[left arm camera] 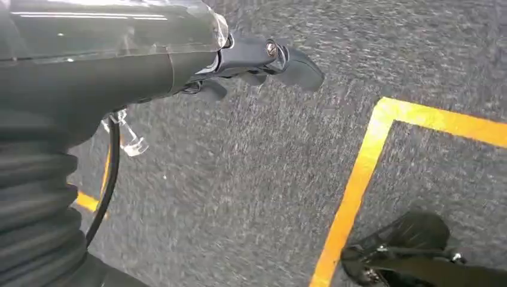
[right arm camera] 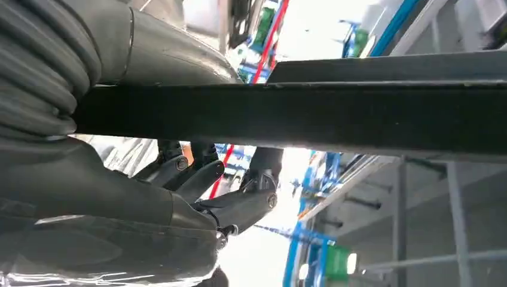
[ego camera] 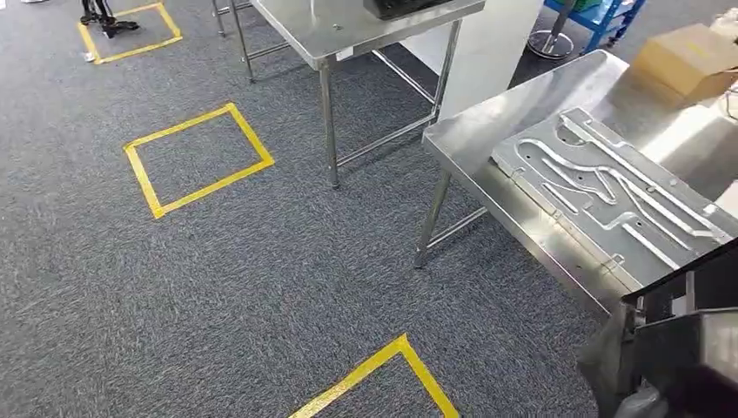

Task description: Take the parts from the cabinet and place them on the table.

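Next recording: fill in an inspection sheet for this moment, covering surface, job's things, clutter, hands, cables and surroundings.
Surface: near steel table, bare at its front edge.
Job's things: grooved metal plate lying flat on that table; dark flat part in the right hand.
Clutter: cardboard box at the table's far end.
Hands: right hand grips the dark flat part; left hand hangs over the carpet, holding nothing.
Cables: black cable looping beside the left wrist.
Surroundings: grey carpet with yellow tape squares, a second steel table, a blue frame behind.
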Tool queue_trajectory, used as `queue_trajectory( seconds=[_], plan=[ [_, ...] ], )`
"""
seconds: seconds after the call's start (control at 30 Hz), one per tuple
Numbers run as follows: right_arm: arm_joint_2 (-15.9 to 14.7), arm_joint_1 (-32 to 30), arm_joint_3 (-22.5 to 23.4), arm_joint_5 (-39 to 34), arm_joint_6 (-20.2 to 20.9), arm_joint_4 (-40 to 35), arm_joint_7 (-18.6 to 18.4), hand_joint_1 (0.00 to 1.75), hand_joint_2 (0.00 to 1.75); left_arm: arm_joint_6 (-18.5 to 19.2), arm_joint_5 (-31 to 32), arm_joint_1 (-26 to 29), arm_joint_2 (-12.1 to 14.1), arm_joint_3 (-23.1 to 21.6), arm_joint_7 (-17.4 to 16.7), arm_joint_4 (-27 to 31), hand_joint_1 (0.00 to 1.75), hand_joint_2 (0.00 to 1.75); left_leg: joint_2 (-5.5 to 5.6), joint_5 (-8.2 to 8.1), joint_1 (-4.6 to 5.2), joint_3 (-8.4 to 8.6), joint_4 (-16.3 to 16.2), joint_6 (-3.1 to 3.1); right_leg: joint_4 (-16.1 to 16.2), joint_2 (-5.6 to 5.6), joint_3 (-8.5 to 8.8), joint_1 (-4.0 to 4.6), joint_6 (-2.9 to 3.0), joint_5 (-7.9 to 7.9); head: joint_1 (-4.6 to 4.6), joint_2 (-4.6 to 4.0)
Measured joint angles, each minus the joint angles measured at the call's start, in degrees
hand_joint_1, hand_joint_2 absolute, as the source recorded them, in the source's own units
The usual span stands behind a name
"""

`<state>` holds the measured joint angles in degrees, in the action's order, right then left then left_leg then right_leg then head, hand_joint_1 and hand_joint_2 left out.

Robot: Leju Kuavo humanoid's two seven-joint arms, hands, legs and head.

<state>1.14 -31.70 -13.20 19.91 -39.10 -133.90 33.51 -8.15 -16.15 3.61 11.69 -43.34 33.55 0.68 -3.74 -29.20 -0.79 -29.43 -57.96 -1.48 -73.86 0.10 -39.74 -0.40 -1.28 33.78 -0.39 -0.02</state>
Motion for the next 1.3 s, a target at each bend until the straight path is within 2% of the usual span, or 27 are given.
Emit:
queue_trajectory(
  seconds=[0.07,0.1,0.13,0.23,0.27,0.3,0.33,0.37,0.43,0.47,0.5,0.57,0.6,0.63,0.67,0.73,0.77,0.83,0.87,0.93,0.97,1.0,1.07,1.1,1.13,1.27,1.3],
  plan=[
    [0.00,-0.19,0.24,-0.37,0.00,0.00,0.02,1.75,1.75,-0.11,0.00,-0.17,-0.07,-0.11,0.15,0.00,0.00,1.75,-1.34,-0.40,0.01,0.50,0.03,0.23,10.84,-1.78,5.92,0.19,0.47,-5.20,0.00,0.02],
    [0.00,-0.25,0.26,-0.46,0.00,0.00,0.02,1.75,1.75,-0.09,0.00,-0.15,-0.11,-0.24,0.26,0.00,0.00,1.75,-1.79,-0.59,0.09,0.89,0.05,0.50,14.91,-5.28,7.98,0.64,0.97,-5.42,0.02,0.02],
    [0.00,-0.23,0.26,-0.48,0.00,0.00,0.02,1.75,1.75,0.04,0.00,-0.12,-0.15,-0.41,0.35,0.00,0.00,1.75,-2.27,-0.95,0.46,1.04,-0.11,0.95,15.30,-5.57,8.09,1.13,1.27,-5.24,-0.08,0.00],
    [0.02,-0.45,0.37,-0.46,0.00,-0.02,0.07,1.75,1.75,0.13,0.02,-0.33,-0.24,-0.57,0.44,0.00,0.00,1.75,-4.17,-0.99,0.45,1.76,0.29,1.47,15.24,-3.17,7.55,1.37,1.84,-5.44,-0.09,0.02],
    [0.04,-0.49,0.44,-0.39,0.00,-0.02,0.07,1.75,1.75,0.13,0.04,-0.51,-0.26,-0.70,0.46,0.00,0.00,1.75,-4.27,-1.40,0.50,1.89,0.12,1.92,16.06,-2.30,8.04,0.64,2.41,-5.93,-0.02,0.02],
    [0.04,-0.59,0.52,-0.33,0.00,-0.04,0.09,1.75,1.75,0.15,0.13,-0.55,-0.31,-0.87,0.48,0.00,0.00,1.75,-0.51,-2.50,0.20,1.53,-1.23,2.19,16.37,-1.82,8.13,0.51,2.78,-6.17,-0.24,0.00],
    [0.04,-0.45,0.55,-0.31,0.00,-0.04,0.07,1.75,1.75,0.15,0.17,-0.53,-0.37,-0.90,0.52,0.00,0.00,1.75,1.75,-4.52,0.05,0.20,-4.25,2.18,16.37,-1.29,8.06,0.44,3.15,-6.26,-0.40,0.02],
    [0.13,-0.47,0.55,-0.31,0.00,-0.02,0.02,1.75,1.75,0.22,0.20,-0.33,-0.37,-0.94,0.39,0.00,0.00,1.75,2.86,-6.85,0.02,-1.92,-8.76,2.26,16.34,-0.54,8.01,0.43,3.20,-6.28,-0.43,0.00],
    [0.17,-0.52,0.59,-0.31,0.00,-0.02,-0.02,1.75,1.75,0.42,0.44,0.07,-0.41,-1.09,0.39,0.00,0.00,1.75,3.26,-9.68,0.02,-6.17,-17.00,2.49,16.27,1.18,7.96,0.52,3.27,-6.30,-0.44,0.00],
    [0.22,-0.56,0.61,-0.31,0.00,-0.02,-0.07,1.75,1.75,0.48,0.52,0.09,-0.46,-1.24,0.39,0.00,0.00,1.75,3.26,-8.89,0.02,-7.05,-18.05,2.52,16.17,2.07,8.02,0.51,3.27,-6.30,-0.39,0.00],
    [0.24,-0.59,0.63,-0.31,0.00,-0.02,-0.07,1.75,1.75,0.50,0.52,0.07,-0.50,-1.36,0.39,0.00,0.00,1.75,3.27,-6.79,0.00,-6.53,-16.04,2.50,16.05,2.90,8.11,0.50,3.24,-6.25,-0.42,0.00],
    [0.33,-0.67,0.66,-0.31,0.00,-0.02,-0.07,1.75,1.75,0.55,0.52,0.01,-0.50,-1.38,0.39,0.00,0.00,1.75,4.23,-0.80,-0.12,-2.67,-6.37,2.38,15.62,4.57,8.26,0.35,2.91,-6.03,-0.39,0.00],
    [0.33,-0.74,0.68,-0.31,0.00,-0.02,-0.07,1.75,1.75,0.59,0.52,0.05,-0.50,-1.38,0.39,0.00,0.00,1.75,6.94,0.70,-0.38,-1.02,-1.93,2.35,15.25,5.23,8.07,0.27,2.63,-5.84,-0.46,0.00],
    [0.33,-0.77,0.72,-0.33,0.00,-0.02,-0.04,1.75,1.75,0.70,0.52,0.04,-0.52,-1.40,0.37,0.00,0.00,1.75,8.77,-0.04,-0.21,-0.87,-1.43,2.35,14.74,5.90,7.72,0.47,2.29,-5.66,-0.42,0.00],
    [0.33,-0.93,0.72,-0.33,0.00,-0.02,-0.04,1.75,1.75,0.81,0.55,0.03,-0.52,-1.42,0.42,0.00,0.00,1.75,7.59,0.21,-0.14,-1.01,-1.31,1.86,14.72,6.46,7.42,0.40,1.95,-5.82,-0.44,0.02],
    [0.35,-1.23,0.87,-0.33,0.00,-0.04,0.02,1.75,1.75,0.87,0.55,-0.05,-0.50,-1.49,0.42,0.00,0.00,1.75,6.62,0.30,0.26,-0.71,-1.31,1.28,15.18,7.50,7.16,0.16,1.20,-6.19,-0.39,0.02],
    [0.35,-1.39,1.11,-0.33,0.00,-0.11,0.04,1.75,1.75,0.81,0.52,-0.20,-0.50,-1.53,0.44,0.00,0.00,1.75,5.83,0.76,-0.10,-0.73,-0.65,0.61,15.04,8.20,7.04,0.17,0.81,-6.26,-0.35,0.00],
    [0.35,-1.52,1.46,-0.35,0.00,-0.20,0.28,1.75,1.75,0.81,0.50,-0.32,-0.39,-1.68,0.55,0.00,0.00,1.75,4.45,1.10,-0.15,-0.63,-0.19,-0.13,11.84,2.43,5.67,0.46,0.39,-3.57,0.13,0.00],
    [0.35,-1.49,1.53,-0.46,0.00,-0.20,0.44,1.75,1.75,0.81,0.50,-0.14,-0.37,-1.75,0.63,0.00,0.00,1.75,3.71,1.12,-0.07,-0.76,-0.17,-0.20,7.87,1.03,3.73,0.38,0.10,-1.14,0.20,0.00],
    [0.35,-1.59,1.64,-0.57,0.00,-0.17,0.57,1.75,1.75,0.61,0.50,0.20,-0.37,-1.84,0.83,0.00,0.00,1.75,1.87,1.05,0.02,-0.97,-0.23,-0.24,-1.34,0.28,-0.76,0.02,-0.29,2.75,0.17,0.00],
    [0.35,-1.63,1.66,-0.63,0.00,-0.17,0.59,1.75,1.75,0.39,0.52,0.25,-0.37,-1.94,0.94,0.00,0.00,1.75,1.02,0.99,0.04,-0.99,-0.24,-0.23,-2.93,0.18,-1.55,-0.07,-0.42,2.66,0.15,0.00],
    [0.35,-1.67,1.68,-0.63,0.00,-0.17,0.59,1.75,1.75,0.20,0.55,0.20,-0.39,-2.01,0.96,0.00,0.00,1.75,0.31,0.89,0.04,-0.94,-0.24,-0.17,-1.56,0.07,-0.78,-0.12,-0.48,1.25,0.17,0.00],
    [0.37,-1.71,1.70,-0.61,0.00,-0.17,0.61,1.75,1.75,-0.11,0.55,0.03,-0.46,-2.23,0.96,0.00,0.00,1.75,-0.93,0.59,0.04,-0.49,-0.21,0.06,7.23,-0.81,4.15,-0.05,-0.21,-3.40,0.20,0.02],
    [0.39,-1.71,1.70,-0.57,0.00,-0.17,0.61,1.75,1.75,-0.15,0.55,-0.01,-0.50,-2.36,0.96,0.00,0.00,1.75,-1.52,0.41,0.06,-0.14,-0.19,0.33,13.15,-3.18,7.59,0.25,0.30,-5.55,0.19,0.02],
    [0.39,-1.62,1.70,-0.52,0.00,-0.17,0.61,1.75,1.75,-0.28,0.55,0.00,-0.54,-2.38,0.96,0.00,0.00,1.75,-2.06,0.10,0.34,0.21,-0.32,0.70,15.69,-5.96,8.84,0.95,1.03,-4.80,0.13,0.00],
    [0.50,-1.89,1.81,-0.50,0.00,-0.26,0.61,1.75,1.75,-0.61,0.55,-0.24,-0.63,-2.49,1.05,0.00,0.00,1.75,-4.49,-0.08,0.42,1.29,0.31,1.83,16.18,-2.81,8.42,1.08,1.94,-5.44,0.22,0.02],
    [0.55,-2.05,1.84,-0.46,0.00,-0.33,0.61,1.75,1.75,-0.66,0.55,-0.34,-0.66,-2.51,1.07,0.00,0.00,1.75,-2.89,-0.73,0.10,1.14,-0.25,2.19,16.85,-2.21,8.95,0.25,2.33,-6.03,0.07,0.02]
  ],
)
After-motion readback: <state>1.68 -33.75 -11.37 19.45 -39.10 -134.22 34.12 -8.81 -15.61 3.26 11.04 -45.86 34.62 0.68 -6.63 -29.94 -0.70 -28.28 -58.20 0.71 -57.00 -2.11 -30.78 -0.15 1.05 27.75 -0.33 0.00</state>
